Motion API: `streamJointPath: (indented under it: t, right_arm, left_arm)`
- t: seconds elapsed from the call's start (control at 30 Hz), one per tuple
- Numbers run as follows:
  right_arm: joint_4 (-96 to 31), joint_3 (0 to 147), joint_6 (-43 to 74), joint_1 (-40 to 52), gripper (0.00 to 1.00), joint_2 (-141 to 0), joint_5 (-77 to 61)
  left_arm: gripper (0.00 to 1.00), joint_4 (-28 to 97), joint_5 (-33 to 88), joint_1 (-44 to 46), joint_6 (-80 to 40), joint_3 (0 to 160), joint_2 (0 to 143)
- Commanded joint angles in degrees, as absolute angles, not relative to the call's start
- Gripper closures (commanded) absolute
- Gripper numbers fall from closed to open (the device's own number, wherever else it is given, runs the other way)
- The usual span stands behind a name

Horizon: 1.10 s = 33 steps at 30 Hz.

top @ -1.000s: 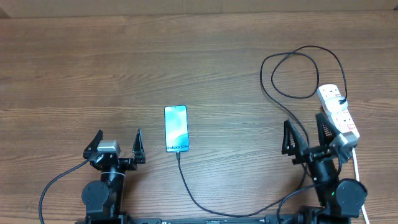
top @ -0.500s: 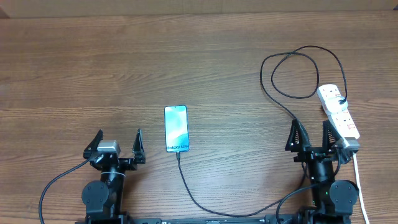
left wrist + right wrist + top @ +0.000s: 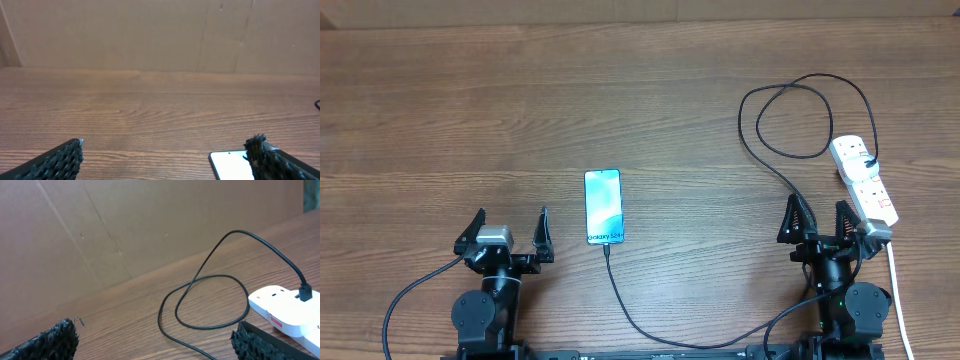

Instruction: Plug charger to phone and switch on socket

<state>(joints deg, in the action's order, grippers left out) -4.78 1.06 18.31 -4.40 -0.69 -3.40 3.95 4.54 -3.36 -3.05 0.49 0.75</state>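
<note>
Phone [image 3: 603, 207] right of left gripper [image 3: 512, 216], apart; socket [image 3: 865, 182] just beside right gripper [image 3: 815, 205]; both grippers spread, empty.

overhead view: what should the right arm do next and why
Probably just park the right gripper at rest: the charger already meets the phone at its bottom edge, and this open gripper has drawn back from the socket. Its switches are too small to read.

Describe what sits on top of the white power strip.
A white charger plug sits in the socket near its far end, beside red switches. The near end is mostly in view, just beside the right gripper.
</note>
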Motion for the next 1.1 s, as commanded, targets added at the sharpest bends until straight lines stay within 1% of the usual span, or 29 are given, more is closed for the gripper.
streamJointPath:
  t: [0.0, 0.67, 1.07]
  right_arm:
    - [-4.62, 0.45, 18.61, -4.1, 0.0, -0.16, -2.57]
    - [-4.62, 0.45, 18.61, -4.1, 0.0, -0.16, -2.57]
    - [-4.62, 0.45, 18.63, -4.1, 0.0, -0.16, -2.57]
  left_arm:
    - [0.0, 4.08, 5.15, -3.07, -3.42, 0.3, 0.32]
    - [0.01, 4.05, 4.95, -2.5, -3.42, 0.3, 0.19]
    - [0.0, 4.29, 4.08, -2.48, -0.12, 0.27, 0.19]
